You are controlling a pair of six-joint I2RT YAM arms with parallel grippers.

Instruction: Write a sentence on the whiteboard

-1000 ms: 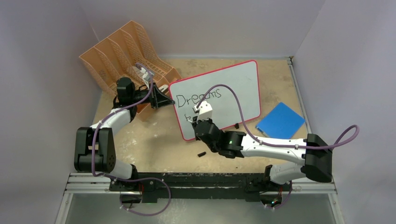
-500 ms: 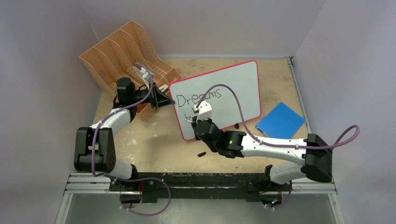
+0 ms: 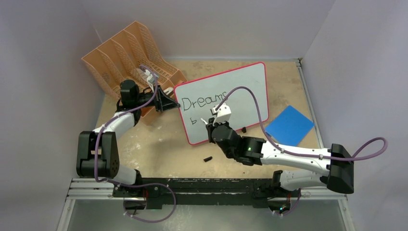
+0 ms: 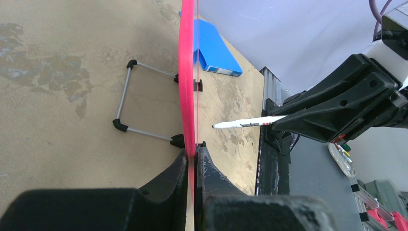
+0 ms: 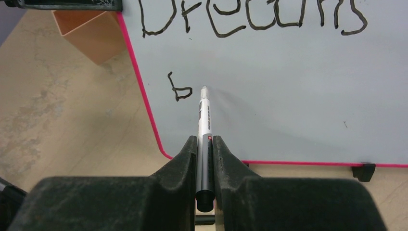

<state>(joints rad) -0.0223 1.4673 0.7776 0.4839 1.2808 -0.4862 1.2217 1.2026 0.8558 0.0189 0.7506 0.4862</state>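
Note:
The whiteboard (image 3: 245,86) stands tilted on the table, red-framed, with the sentence's word "Dreams" (image 3: 204,101) and a lone "b" (image 3: 191,121) below it. My left gripper (image 3: 174,103) is shut on the whiteboard's left edge; in the left wrist view its fingers (image 4: 180,168) pinch the red frame (image 4: 187,72). My right gripper (image 3: 210,126) is shut on a white-and-black marker (image 5: 205,115). The marker's tip sits just right of the "b" (image 5: 179,89). In the left wrist view, a small gap shows between the marker (image 4: 240,123) and the board.
An orange file rack (image 3: 130,53) stands behind the left arm. A blue square pad (image 3: 288,125) lies right of the board. A small black cap (image 3: 208,158) lies on the table in front. The board's wire stand (image 4: 122,98) rests behind it.
My right arm has shifted to the right along the board, uncovering the "b", with the marker still in its grip. The left arm and the board have not moved.

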